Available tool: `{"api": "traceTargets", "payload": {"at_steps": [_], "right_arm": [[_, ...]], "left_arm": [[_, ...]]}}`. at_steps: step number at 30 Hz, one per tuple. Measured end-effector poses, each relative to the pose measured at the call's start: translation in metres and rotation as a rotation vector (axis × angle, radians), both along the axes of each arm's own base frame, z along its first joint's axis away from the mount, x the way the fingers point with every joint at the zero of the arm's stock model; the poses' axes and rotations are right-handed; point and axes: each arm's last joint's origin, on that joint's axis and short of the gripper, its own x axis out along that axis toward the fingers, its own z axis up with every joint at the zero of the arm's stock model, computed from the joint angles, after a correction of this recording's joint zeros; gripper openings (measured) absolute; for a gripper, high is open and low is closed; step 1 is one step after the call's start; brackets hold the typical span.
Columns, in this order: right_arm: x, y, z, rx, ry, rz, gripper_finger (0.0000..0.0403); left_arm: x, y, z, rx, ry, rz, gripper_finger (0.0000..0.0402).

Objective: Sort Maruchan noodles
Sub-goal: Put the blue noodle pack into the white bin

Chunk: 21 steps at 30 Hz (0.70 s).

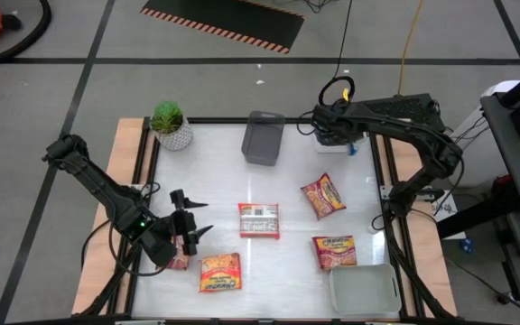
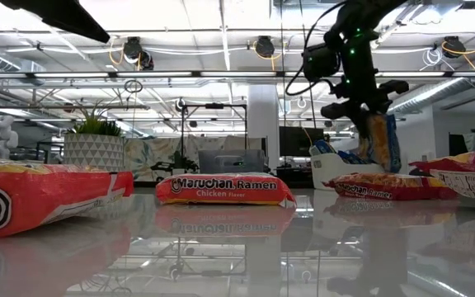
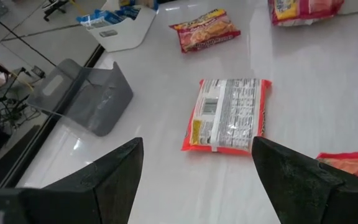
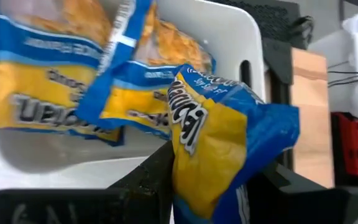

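my right gripper (image 4: 210, 186) clenched on blue-and-yellow packet (image 4: 229, 149), hanging just above white tray (image 4: 229, 37); 2 more blue packets (image 4: 61, 81) lie inside it. my left gripper (image 1: 190, 226) released, nothing between fingers; face-down packet (image 3: 229, 115) just ahead of it, grey tray (image 3: 95, 99) farther off.

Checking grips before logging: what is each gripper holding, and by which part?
Right gripper pinches a blue-and-yellow packet by its end; left gripper is open, holding nothing.
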Motion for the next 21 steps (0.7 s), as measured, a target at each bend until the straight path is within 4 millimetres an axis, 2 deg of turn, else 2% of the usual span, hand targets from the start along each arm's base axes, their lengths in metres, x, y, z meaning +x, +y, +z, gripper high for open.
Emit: {"api": "traceTargets", "payload": {"at_steps": [7, 13, 21], "right_arm": [[0.001, -0.007, 0.009, -0.077, -0.071, 0.029, 0.0121], [-0.005, -0.019, 0.017, -0.139, -0.12, 0.025, 0.0121], [-0.017, -0.033, 0.018, -0.143, -0.109, -0.007, 0.0121]], "left_arm": [[0.001, 0.0, 0.001, 0.012, -0.002, -0.012, 0.0305], [0.003, 0.002, 0.001, 0.032, 0.008, -0.012, 0.0305], [0.006, 0.007, 0.001, 0.065, 0.026, -0.012, 0.0305]]}}
